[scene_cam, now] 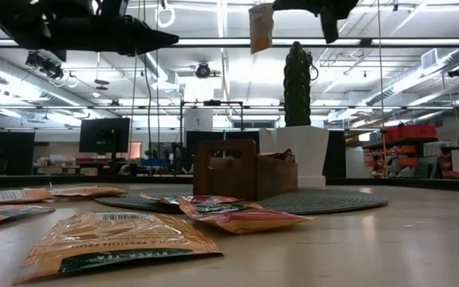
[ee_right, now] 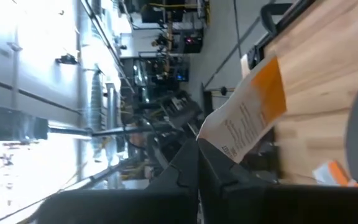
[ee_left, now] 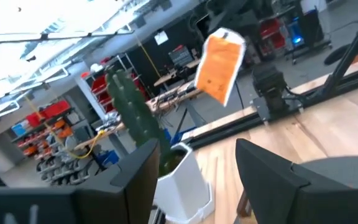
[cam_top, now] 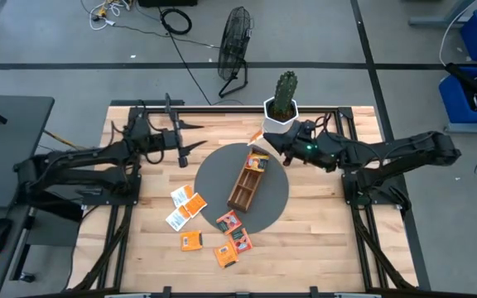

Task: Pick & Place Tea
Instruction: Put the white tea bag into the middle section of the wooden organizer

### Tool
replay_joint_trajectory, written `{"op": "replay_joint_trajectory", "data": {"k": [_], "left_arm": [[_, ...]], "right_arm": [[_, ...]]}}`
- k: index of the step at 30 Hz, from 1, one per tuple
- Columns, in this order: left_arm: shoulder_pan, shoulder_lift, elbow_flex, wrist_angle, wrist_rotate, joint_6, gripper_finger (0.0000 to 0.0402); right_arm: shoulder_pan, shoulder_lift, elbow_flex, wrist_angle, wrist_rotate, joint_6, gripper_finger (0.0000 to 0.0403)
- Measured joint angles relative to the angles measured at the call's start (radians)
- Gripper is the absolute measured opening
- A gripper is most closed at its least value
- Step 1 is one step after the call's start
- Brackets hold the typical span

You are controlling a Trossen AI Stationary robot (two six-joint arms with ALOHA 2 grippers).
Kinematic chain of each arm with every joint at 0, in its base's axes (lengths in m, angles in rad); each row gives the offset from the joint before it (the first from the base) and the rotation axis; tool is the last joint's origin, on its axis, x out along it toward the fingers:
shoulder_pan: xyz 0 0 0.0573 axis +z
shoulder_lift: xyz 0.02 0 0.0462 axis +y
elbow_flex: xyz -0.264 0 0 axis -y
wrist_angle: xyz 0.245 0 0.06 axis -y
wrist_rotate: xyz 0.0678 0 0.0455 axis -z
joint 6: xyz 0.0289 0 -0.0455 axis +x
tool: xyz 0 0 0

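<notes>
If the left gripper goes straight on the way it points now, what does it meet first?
Probably the sachet hanging from the right gripper: the left gripper, fingers open, points across the table toward it. The cactus pot stands nearby; depth is unclear.

1. High view: a camera looks straight down on the whole tabletop (cam_top: pixel 321 240), both arms and the floor around it.
2. Low view: set at tabletop height, it faces level across the sachets (scene_cam: pixel 114 239) toward the workshop behind.
3. Left wrist view: it looks past its own fingers (ee_left: pixel 272 180) at the cactus (ee_left: pixel 132 115).
4. Right wrist view: rolled sideways, close on a held sachet (ee_right: pixel 250 118), which the left wrist and low views also show.
</notes>
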Motion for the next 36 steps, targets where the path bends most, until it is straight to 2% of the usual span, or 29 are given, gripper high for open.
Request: {"op": "replay_joint_trajectory", "data": {"k": [8,15,20,36], "left_arm": [[-0.075,0.169,0.086,0.035,-0.094,-0.004,0.0218],[-0.094,0.272,0.159,0.035,-0.124,-0.039,0.0218],[-0.101,0.28,0.169,0.039,-0.124,-0.053,0.0218],[-0.154,0.279,0.169,0.073,-0.122,-0.071,0.0218]], "right_arm": [[-0.029,0.135,0.001,0.248,-0.002,0.012,0.0],[-0.032,0.246,0.113,0.256,-0.04,-0.001,0.0],[-0.032,0.287,0.193,0.207,-0.054,-0.043,0.0],[-0.041,0.288,0.197,0.173,-0.047,-0.025,0.0]]}}
